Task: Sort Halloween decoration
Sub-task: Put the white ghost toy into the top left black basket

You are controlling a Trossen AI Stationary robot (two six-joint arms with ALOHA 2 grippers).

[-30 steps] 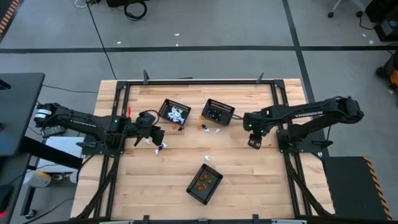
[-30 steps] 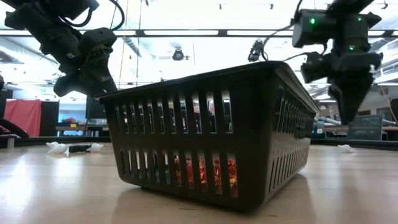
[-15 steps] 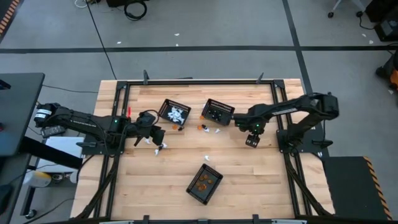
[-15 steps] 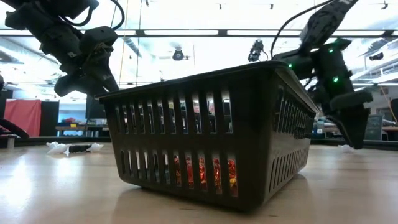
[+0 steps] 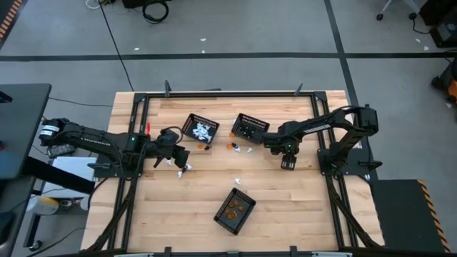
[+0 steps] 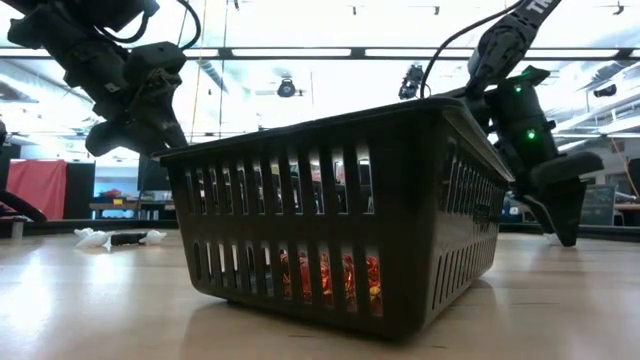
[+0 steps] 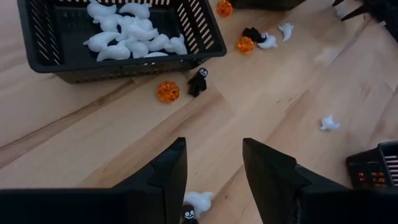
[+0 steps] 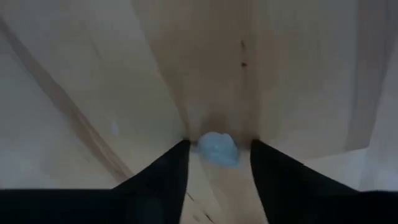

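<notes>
- While the left arm lies stretched low along the table's (image 5: 285,207) nine o'clock side, its left claw (image 5: 183,158) hangs well above the wood with fingers apart, nothing between them; in its wrist view a white ghost trinket (image 7: 198,201) and a small black figure (image 7: 187,214) lie on the table under the fingertips.
- Right arm reaches in from three o'clock, elbow raised, wrist bent steeply down, so the right claw (image 5: 287,163) points at the table.
- Its fingers stand apart on either side of a pale ghost trinket (image 8: 217,148); whether they touch it is hard to tell, as that view is blurred.
- Toward twelve o'clock sit two black baskets: one (image 5: 201,128) filled with white ghosts (image 7: 134,36), the other (image 5: 250,128) just beside it.
- Between them, loose on the wood, lie orange pumpkins (image 7: 167,91) and a black figure (image 7: 198,81).
- Near six o'clock a third basket (image 5: 235,209) holds orange pieces (image 6: 330,275).
</notes>
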